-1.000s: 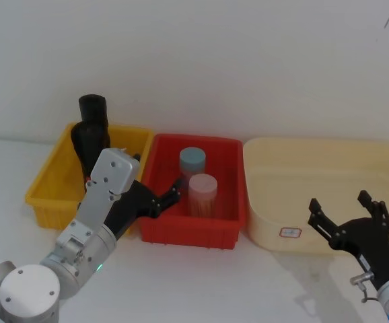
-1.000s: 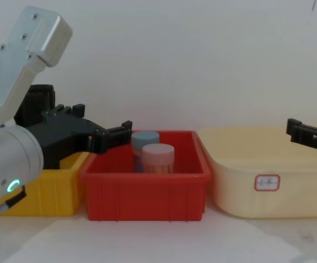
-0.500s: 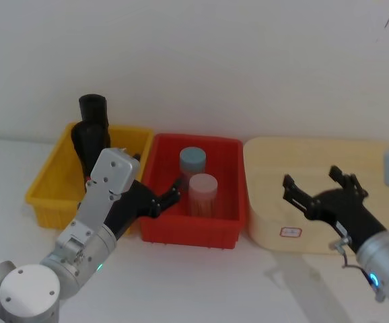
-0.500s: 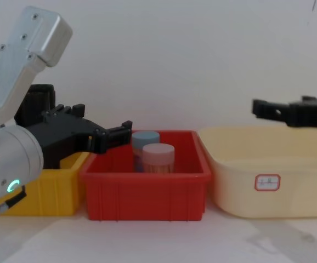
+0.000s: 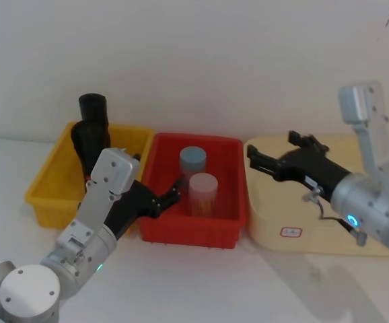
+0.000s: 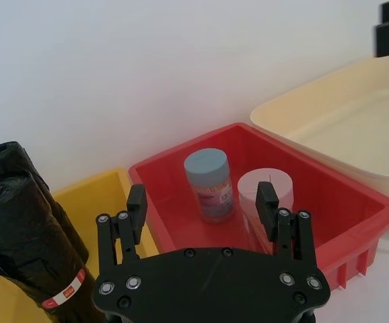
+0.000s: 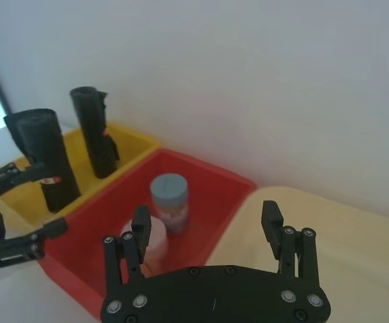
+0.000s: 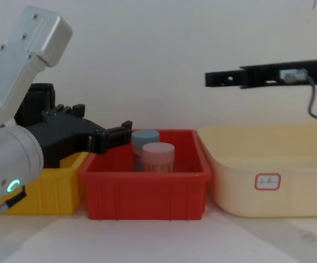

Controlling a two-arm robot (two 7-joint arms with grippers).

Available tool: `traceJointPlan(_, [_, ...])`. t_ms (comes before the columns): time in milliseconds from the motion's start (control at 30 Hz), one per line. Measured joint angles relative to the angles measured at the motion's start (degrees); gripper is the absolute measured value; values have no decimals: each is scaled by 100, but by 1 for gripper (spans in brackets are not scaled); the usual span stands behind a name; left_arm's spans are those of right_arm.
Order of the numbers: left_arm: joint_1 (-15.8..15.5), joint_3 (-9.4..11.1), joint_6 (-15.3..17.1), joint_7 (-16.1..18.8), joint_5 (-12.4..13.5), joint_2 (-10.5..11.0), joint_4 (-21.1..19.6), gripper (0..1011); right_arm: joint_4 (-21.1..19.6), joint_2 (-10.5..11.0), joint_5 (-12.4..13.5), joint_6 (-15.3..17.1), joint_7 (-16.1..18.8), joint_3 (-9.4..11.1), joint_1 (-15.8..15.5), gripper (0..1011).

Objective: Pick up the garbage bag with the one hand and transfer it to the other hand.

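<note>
The garbage bag (image 5: 89, 142) is a black roll standing in the yellow bin (image 5: 46, 195); its red-and-white mark shows in the left wrist view (image 6: 29, 252) and the right wrist view (image 7: 43, 156). A second black roll (image 5: 93, 106) stands just behind it. My left gripper (image 5: 157, 175), on the green-ringed arm, is open over the seam between the yellow and red bins, to the right of the bag and apart from it (image 6: 201, 205) (image 8: 103, 118). My right gripper (image 5: 271, 144), on the blue-ringed arm, hangs open and raised above the cream bin's left rim (image 8: 224, 78) (image 7: 205, 214).
The red bin (image 5: 188, 232) holds a blue-lidded jar (image 5: 192, 160) and a pink-lidded jar (image 5: 202, 192). A large cream bin (image 5: 302, 235) with a small label sits at the right. A white wall runs close behind the bins.
My right arm has risen from the near right of the table and swung left, its open gripper now above the cream bin's left rim. The left arm has not moved.
</note>
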Motion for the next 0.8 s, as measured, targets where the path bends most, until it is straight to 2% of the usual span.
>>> traceJointPlan(167, [0, 0, 0, 0, 0, 0, 0, 1000, 394, -60, 32, 202, 275, -203, 505, 1004])
traceJointPlan(367, [0, 0, 0, 0, 0, 0, 0, 1000, 878, -144, 65, 324, 568, -432, 947, 1004])
traceJointPlan(800, [0, 0, 0, 0, 0, 0, 0, 1000, 1673, -275, 89, 380, 1017, -825, 1538, 1004])
